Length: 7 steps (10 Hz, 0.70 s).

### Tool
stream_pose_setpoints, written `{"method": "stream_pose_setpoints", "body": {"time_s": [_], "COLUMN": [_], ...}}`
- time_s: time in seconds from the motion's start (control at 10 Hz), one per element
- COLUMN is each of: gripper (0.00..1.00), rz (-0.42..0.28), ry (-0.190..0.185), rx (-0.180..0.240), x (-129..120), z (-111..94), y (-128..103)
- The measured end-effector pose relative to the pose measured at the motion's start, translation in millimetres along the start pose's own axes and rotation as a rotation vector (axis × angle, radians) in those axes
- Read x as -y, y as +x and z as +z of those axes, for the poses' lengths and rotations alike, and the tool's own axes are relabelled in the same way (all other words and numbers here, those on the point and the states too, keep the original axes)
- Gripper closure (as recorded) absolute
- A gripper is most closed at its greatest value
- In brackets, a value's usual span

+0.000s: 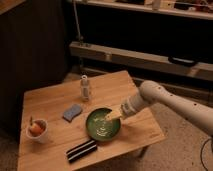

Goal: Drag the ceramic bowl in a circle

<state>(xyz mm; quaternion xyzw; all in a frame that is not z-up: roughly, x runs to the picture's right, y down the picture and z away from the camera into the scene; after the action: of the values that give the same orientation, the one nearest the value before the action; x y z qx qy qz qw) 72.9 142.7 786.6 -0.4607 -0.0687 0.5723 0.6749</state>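
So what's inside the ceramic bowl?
Only the gripper, reaching in over the rim of the ceramic bowl, and pale swirl marks. What lies beneath the gripper is covered.

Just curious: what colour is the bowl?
Ceramic bowl: dark green, pale swirls; camera view. End effector at its rim.

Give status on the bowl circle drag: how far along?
Done: the reach. The gripper sits over the ceramic bowl, at the rim on the arm's side. In hand: settling contact there. Left: seemingly the whole circular drag; the ceramic bowl rests on the table near its front edge.
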Motion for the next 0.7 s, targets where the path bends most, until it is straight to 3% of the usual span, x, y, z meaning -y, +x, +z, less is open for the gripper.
{"method": "stream_pose_setpoints", "body": {"time_s": [0.2, 0.4, 0.7], "gripper": [0.20, 0.20, 0.20], "rz": [0.015, 0.041, 0.028], "ry": [-0.001, -0.008, -0.029], "rx": [-0.001, -0.011, -0.019], "x": [28.1, 49.9, 41.9], "z": [1.2, 12.0, 16.2], "y": [-11.4, -8.9, -14.8]}}
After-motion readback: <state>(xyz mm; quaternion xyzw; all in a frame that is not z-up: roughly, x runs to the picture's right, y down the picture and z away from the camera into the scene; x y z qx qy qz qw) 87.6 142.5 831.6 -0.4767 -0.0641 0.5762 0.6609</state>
